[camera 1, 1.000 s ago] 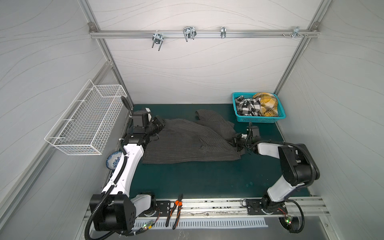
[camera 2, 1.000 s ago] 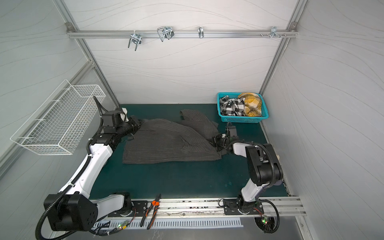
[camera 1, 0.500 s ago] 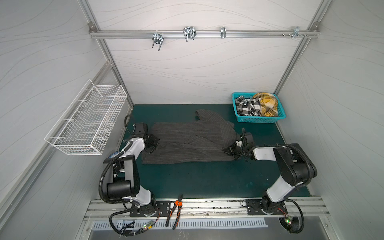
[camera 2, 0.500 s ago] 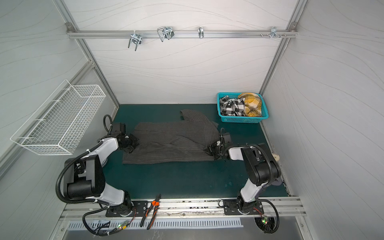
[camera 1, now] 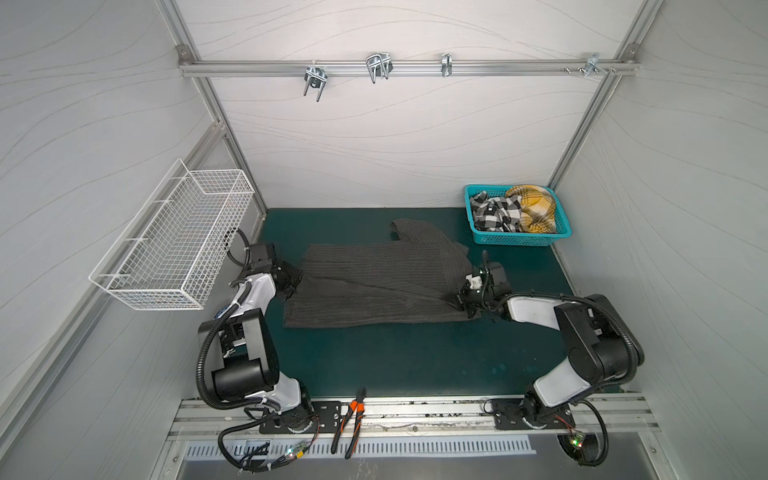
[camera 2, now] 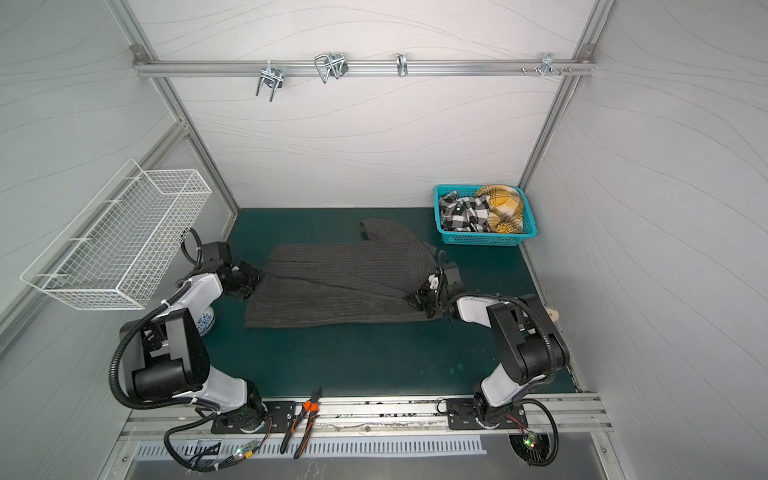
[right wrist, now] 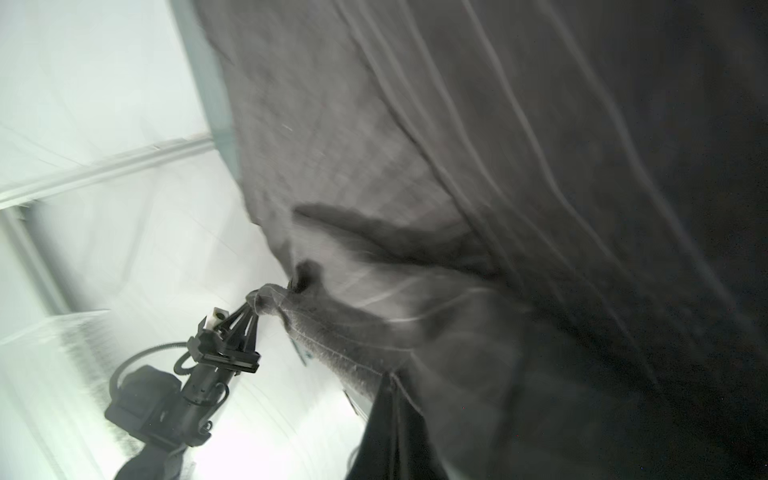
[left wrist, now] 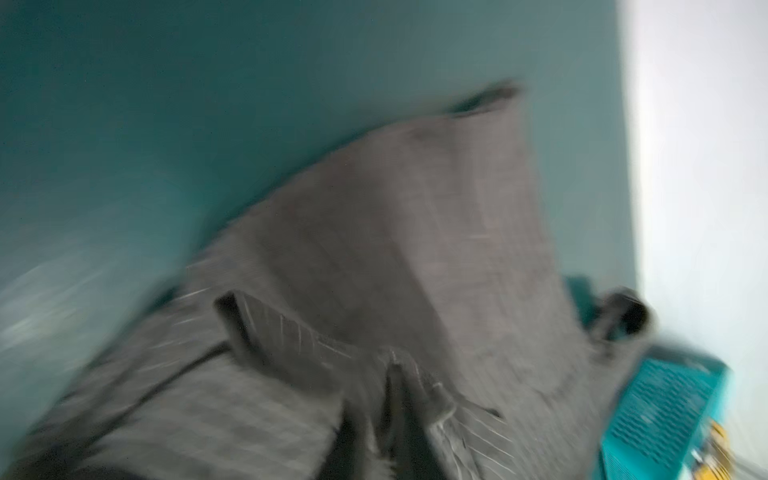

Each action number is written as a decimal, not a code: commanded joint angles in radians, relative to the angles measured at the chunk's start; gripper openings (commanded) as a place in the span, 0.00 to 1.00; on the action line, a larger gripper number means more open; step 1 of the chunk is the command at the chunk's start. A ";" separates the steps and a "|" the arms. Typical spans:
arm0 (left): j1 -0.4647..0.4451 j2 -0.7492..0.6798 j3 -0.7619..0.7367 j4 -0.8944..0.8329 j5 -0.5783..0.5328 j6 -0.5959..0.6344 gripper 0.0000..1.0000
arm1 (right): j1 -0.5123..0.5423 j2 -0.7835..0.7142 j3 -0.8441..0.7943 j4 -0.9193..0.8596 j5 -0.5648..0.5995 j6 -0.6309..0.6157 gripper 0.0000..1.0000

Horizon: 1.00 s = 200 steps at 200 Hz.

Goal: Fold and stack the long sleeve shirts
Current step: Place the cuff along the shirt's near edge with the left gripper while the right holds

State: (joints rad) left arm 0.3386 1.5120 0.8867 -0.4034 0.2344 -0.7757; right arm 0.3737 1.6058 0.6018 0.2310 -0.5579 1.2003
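Observation:
One of the long sleeve shirts [camera 1: 374,286] [camera 2: 340,286], dark grey with pale pinstripes, lies spread across the green mat, one sleeve pointing toward the back. My left gripper [camera 1: 294,282] [camera 2: 252,279] sits low at its left edge. The right wrist view shows that left gripper [right wrist: 250,309] pinching a corner of the cloth. The left wrist view is blurred, with the left gripper [left wrist: 390,365] narrow and fabric [left wrist: 395,232] at its tips. My right gripper [camera 1: 462,302] [camera 2: 419,301] [right wrist: 390,376] is shut on the shirt's near right corner.
A teal basket [camera 1: 519,240] at the back right holds a black-and-white plaid garment [camera 1: 496,212] and a yellow plaid one [camera 1: 534,203]. A white wire basket [camera 1: 178,245] hangs on the left wall. Orange-handled pliers [camera 1: 349,419] lie on the front rail.
The left arm has come down from a raised pose to the mat, and the right gripper moved slightly nearer. The shirt, bunched before, is now pulled out flatter between them.

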 commanded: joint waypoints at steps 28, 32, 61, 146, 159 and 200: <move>0.017 -0.214 -0.094 -0.197 -0.087 -0.081 0.68 | 0.035 0.091 -0.042 0.077 -0.020 -0.025 0.00; 0.014 -0.226 -0.091 -0.222 -0.085 -0.085 0.70 | 0.036 0.094 -0.039 0.080 -0.020 -0.026 0.00; -0.013 -0.283 -0.082 -0.328 -0.052 -0.132 0.99 | 0.040 0.091 -0.020 0.065 -0.018 -0.051 0.00; -0.044 -0.171 -0.085 -0.360 -0.042 -0.184 0.78 | 0.042 0.060 0.036 -0.051 -0.036 -0.065 0.00; -0.062 -0.137 -0.065 -0.343 -0.041 -0.185 0.78 | 0.041 0.049 0.053 -0.085 -0.040 -0.070 0.00; -0.069 -0.007 -0.032 -0.318 -0.121 -0.150 0.63 | 0.029 -0.005 0.114 -0.250 -0.022 -0.133 0.00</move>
State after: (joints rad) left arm 0.2714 1.4433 0.8127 -0.7448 0.1726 -0.9421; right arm 0.4080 1.6539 0.6781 0.1177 -0.5854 1.1141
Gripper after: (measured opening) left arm 0.671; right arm 0.046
